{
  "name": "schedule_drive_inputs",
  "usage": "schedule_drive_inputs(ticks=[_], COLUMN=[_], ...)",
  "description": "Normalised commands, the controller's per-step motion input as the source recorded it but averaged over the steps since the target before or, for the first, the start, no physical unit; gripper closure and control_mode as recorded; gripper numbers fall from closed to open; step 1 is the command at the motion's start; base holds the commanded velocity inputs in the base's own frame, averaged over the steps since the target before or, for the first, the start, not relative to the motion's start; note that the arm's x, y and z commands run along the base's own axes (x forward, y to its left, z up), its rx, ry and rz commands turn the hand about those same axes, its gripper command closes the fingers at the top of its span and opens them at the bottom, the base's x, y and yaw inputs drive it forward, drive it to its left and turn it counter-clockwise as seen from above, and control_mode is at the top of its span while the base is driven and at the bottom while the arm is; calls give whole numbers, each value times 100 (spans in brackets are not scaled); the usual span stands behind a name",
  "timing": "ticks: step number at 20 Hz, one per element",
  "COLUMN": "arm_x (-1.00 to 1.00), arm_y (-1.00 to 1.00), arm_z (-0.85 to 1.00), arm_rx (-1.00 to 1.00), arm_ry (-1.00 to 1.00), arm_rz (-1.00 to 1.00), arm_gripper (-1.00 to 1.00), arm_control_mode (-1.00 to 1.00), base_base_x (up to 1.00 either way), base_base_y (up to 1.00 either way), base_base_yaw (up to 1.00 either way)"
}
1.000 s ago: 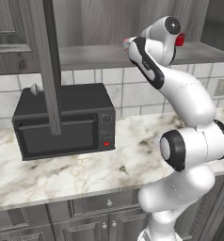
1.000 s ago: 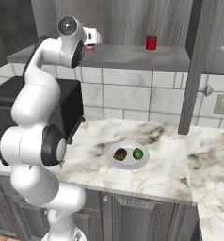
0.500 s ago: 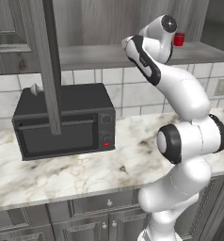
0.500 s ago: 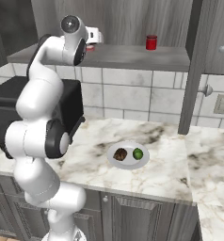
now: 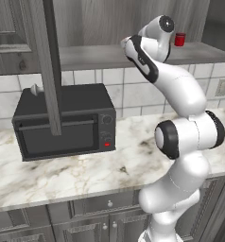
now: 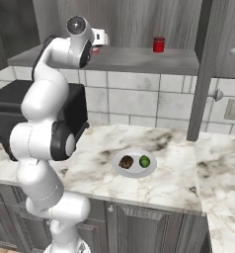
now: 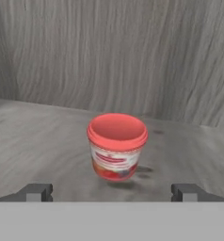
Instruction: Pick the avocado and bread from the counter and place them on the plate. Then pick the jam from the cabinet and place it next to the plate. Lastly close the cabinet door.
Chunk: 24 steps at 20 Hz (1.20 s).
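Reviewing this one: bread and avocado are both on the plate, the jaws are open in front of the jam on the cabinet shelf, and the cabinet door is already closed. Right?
Not quite: the cabinet door is open, swung out over the counter, as the right base view shows. The rest holds: the bread and avocado lie on the plate, and the gripper has its jaws open in front of the jam.

The avocado (image 6: 144, 161) and the bread (image 6: 126, 162) are lying side by side on the white plate (image 6: 134, 171), which is resting on the marble counter (image 6: 169, 178). The jam (image 7: 117, 146), a light red jar with a white band, is standing upright on the grey cabinet (image 7: 48, 136) shelf. The cabinet door (image 6: 205, 69) is standing open.
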Motion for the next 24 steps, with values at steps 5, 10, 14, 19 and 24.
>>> schedule_drive_inputs(ticks=[5, 10, 14, 19, 24], arm_x=[23, 19, 20, 17, 11], arm_y=[0, 3, 1, 0, 1], arm_z=[0, -5, 0, 0, -4], arm_rx=[0, 0, 0, 0, 0], arm_ry=[1, 2, 0, 1, 6], arm_rz=[0, 0, 0, 0, 0], arm_gripper=[-100, -100, -100, -100, -100], arm_control_mode=[-100, -100, -100, -100, -100], base_base_x=[0, 0, 0, 0, 0], base_base_y=[0, 0, 0, 0, 0], base_base_yaw=[0, 0, 0, 0, 0])
